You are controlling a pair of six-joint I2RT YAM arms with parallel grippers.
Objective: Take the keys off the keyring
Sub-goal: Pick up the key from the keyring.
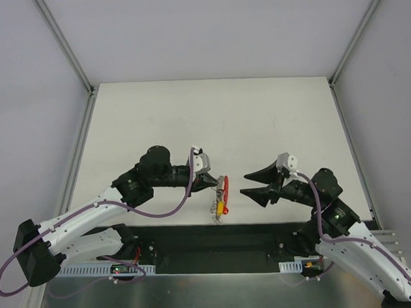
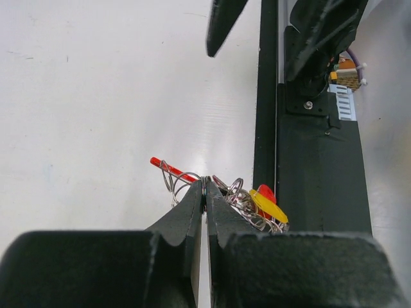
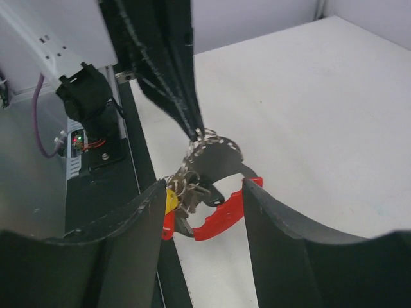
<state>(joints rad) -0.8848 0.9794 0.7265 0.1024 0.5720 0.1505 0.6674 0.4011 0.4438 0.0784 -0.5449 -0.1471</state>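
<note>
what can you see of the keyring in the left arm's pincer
The keyring is a tangle of thin silvery wire loops, pinched by the shut left pincer at the near edge of the table. A red plastic piece, a yellow tag and small silvery keys hang on it. The open right pincer sits beside it, apart.

Enclosed workspace. A white matte tabletop, rectangular in outline, is bounded on three sides by plain pale grey wall panels. Slim aluminium frame rails descend from the upper corners of the top external view to the far corners of the tabletop and run on along its side edges. A black strip borders the near edge, and a brushed metal sheet lies closest to the camera. Lighting is even and diffuse, giving soft shadows. A few faint dark marks show on the white surface in the left wrist view.
</note>
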